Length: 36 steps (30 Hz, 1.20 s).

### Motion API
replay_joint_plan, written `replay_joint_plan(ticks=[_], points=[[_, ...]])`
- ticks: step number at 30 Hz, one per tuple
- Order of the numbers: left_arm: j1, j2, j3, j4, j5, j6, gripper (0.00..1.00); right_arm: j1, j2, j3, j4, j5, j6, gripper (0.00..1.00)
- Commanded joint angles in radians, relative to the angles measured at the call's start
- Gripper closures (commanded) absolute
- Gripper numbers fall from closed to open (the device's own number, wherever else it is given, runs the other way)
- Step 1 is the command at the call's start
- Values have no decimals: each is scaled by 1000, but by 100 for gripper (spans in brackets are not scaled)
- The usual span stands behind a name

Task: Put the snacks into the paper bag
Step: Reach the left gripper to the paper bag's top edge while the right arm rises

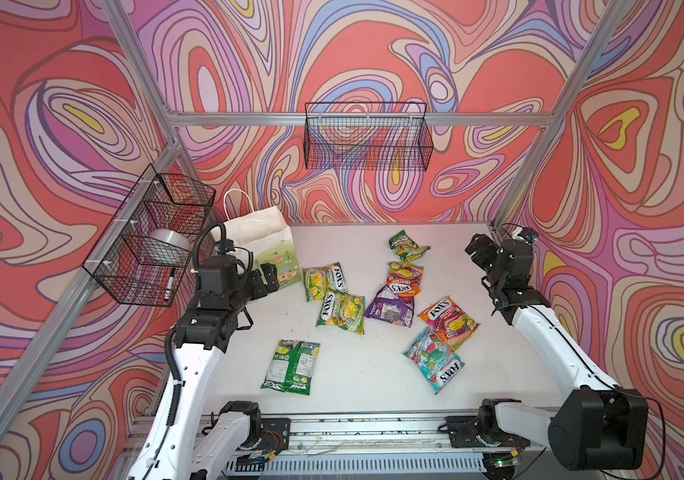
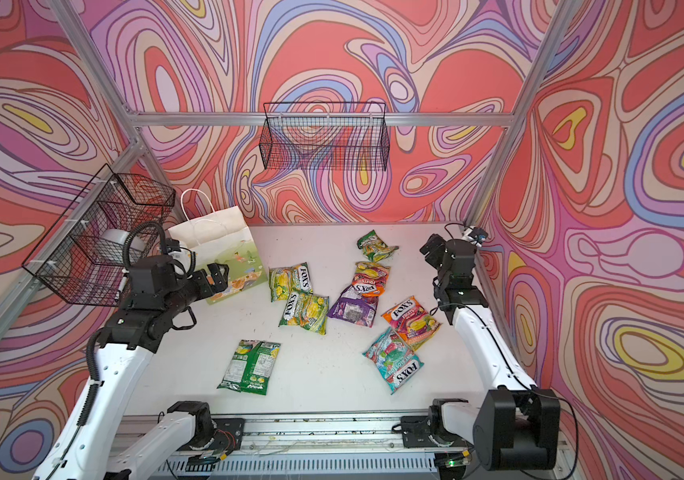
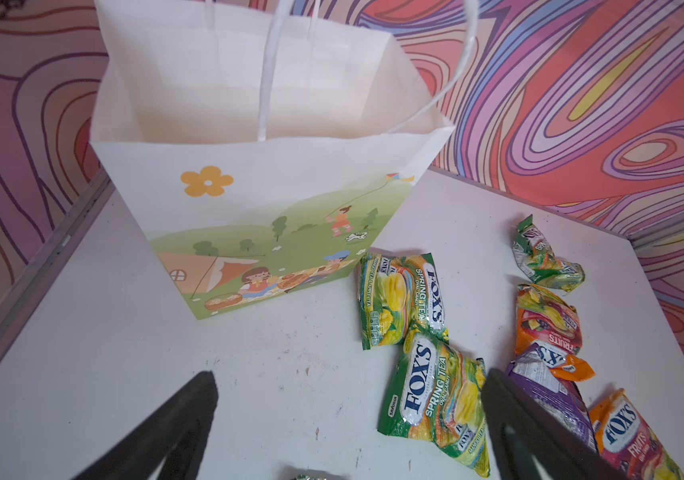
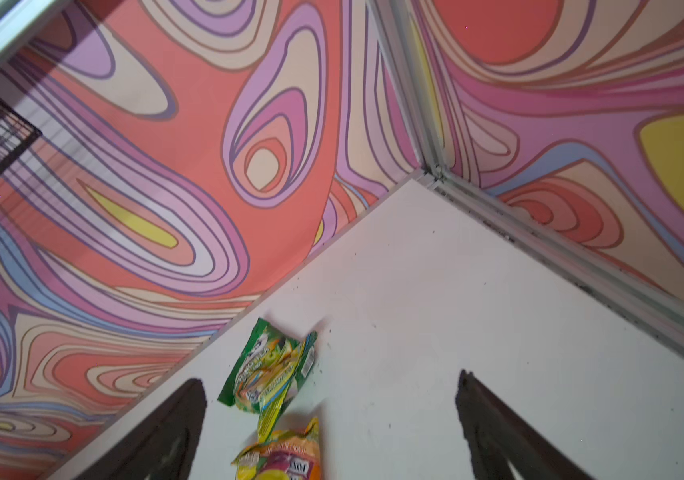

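Left gripper (image 3: 348, 380) spread wide, empty, facing upright paper bag (image 3: 273, 199); right gripper (image 4: 330, 378) spread wide, empty, near far right corner; FOX'S packets (image 1: 340, 313) scattered on white table (image 1: 373, 374).

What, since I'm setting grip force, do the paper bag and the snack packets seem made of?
Paper bag: matte white paper, apparently; it shows creased fold lines and stands stiffly open. Snack packets: thin glossy plastic film, probably; they show bright glare and crinkled, crumpled edges.
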Motion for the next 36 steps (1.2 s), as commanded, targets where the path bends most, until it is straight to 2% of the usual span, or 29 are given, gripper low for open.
replay_joint_plan(ticks=[1,4,9,11,12,17,21,23,26,27,32,33,36], points=[[-3,52,167,-188,-2,70,0,4,-46,-13,-79,-147,32,2],[-3,170,348,-250,-77,127,0,4,-39,10,-107,-210,32,2],[-3,432,667,-404,-18,294,0,5,-27,30,-145,-276,12,2],[-5,513,761,-441,-84,342,0,5,-29,36,-165,-296,2,2],[-4,537,783,-442,-113,365,0,5,-32,36,-172,-310,-3,2],[-12,626,863,-485,-114,485,0,4,-63,33,-201,-368,-19,2],[-31,663,862,-479,-150,511,7,5,-77,30,-216,-398,-23,2],[-54,694,872,-486,-202,505,14,5,-80,32,-222,-408,-24,1],[-86,738,892,-495,-277,492,32,5,-80,29,-221,-419,-15,2],[-93,750,899,-496,-308,483,41,5,-80,26,-219,-423,-10,2],[-107,837,1014,-537,-411,432,97,5,-80,13,-208,-438,8,3],[-108,859,1055,-553,-422,411,100,6,-80,12,-206,-440,10,3],[-118,944,1208,-599,-372,347,100,5,-76,12,-198,-445,16,3]])
